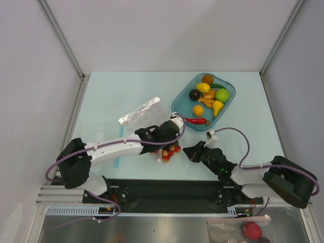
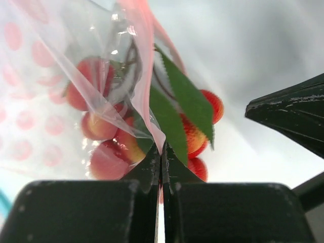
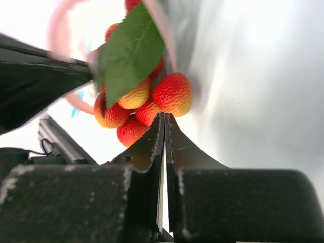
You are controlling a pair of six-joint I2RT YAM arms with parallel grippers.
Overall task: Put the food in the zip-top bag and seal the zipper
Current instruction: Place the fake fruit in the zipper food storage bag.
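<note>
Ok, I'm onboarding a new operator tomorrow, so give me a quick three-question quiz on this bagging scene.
1. True or false: the left gripper is shut on the zip-top bag's pink edge.
2. Where is the red berry cluster? A) in the teal tray B) between the left gripper and the right gripper C) beside the right arm's base
3. What colour is the leaf on the cluster?
Key: 1 true; 2 B; 3 green.
</note>
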